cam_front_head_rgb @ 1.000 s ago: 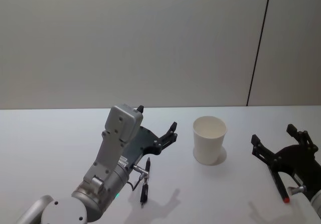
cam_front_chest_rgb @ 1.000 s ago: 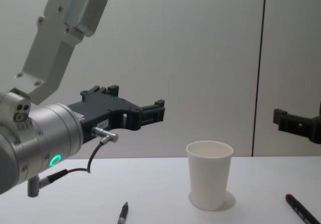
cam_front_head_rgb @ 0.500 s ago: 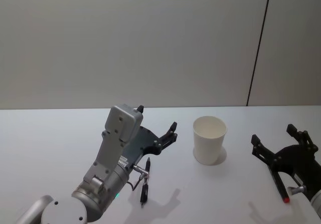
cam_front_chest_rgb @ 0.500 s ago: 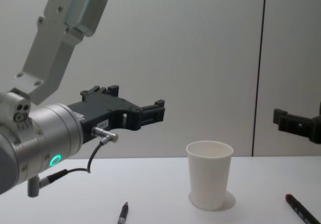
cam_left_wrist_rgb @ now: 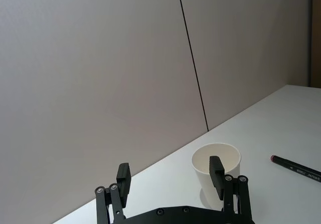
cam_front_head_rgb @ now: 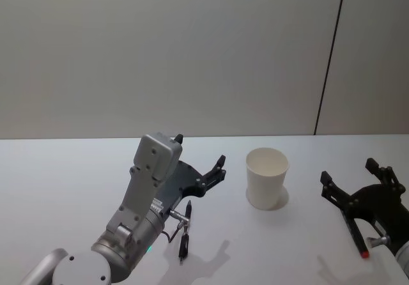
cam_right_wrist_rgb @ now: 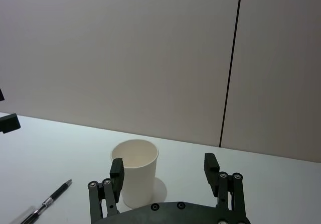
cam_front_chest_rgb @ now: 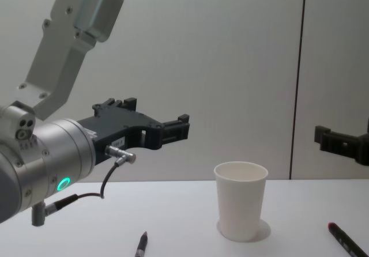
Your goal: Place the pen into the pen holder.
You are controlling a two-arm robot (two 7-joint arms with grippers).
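**A:** where's the paper cup [cam_front_head_rgb: 267, 177] sitting?

**B:** upright on the tabletop [cam_front_head_rgb: 64, 183], right of centre in the head view. A black pen [cam_front_head_rgb: 185, 234] lies flat at lower middle and a red-tipped pen [cam_front_head_rgb: 359, 237] at lower right, both well apart from the cup.

**A:** and the end effectors?

**B:** left end effector [cam_front_head_rgb: 200, 149] hovers just left of the cup, fingers spread wide. Right end effector [cam_front_head_rgb: 348, 171] hangs above the red-tipped pen, spread too.
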